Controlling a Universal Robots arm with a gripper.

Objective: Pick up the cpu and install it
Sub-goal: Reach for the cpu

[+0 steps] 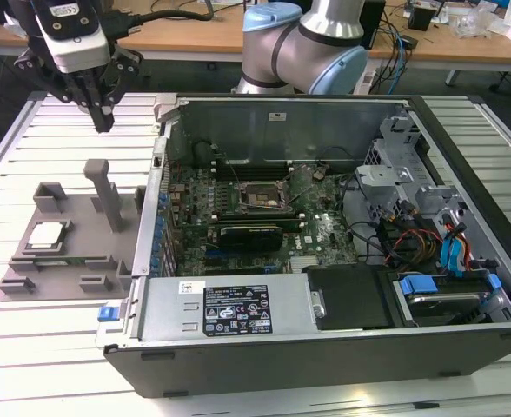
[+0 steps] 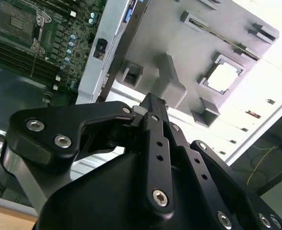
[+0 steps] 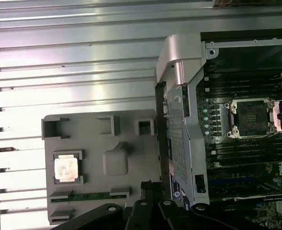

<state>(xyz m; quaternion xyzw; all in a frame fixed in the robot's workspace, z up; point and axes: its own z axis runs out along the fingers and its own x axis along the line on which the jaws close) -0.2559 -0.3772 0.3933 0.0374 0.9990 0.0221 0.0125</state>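
One cpu [image 1: 47, 234] rests on the grey fixture [image 1: 86, 241], seven o'clock of your gripper [image 1: 104, 122] in the exterior view. It is closed tight, holding nothing.

Bright, even light from above fills the exterior view, laying a soft sheen on the slatted table [image 1: 29, 365] at the exterior view's left, while the inside of the computer case [image 1: 325, 356] is somewhat dimmer but clearly visible. In the second wrist view the table and the cpu [image 2: 224, 77] burn out to near white, and the gripper [image 2: 150, 99] close to the lens is a dark, shadowed mass. In the first wrist view the table gleams in bright bands, and the cpu glares pale on the grey fixture [image 3: 107, 139].
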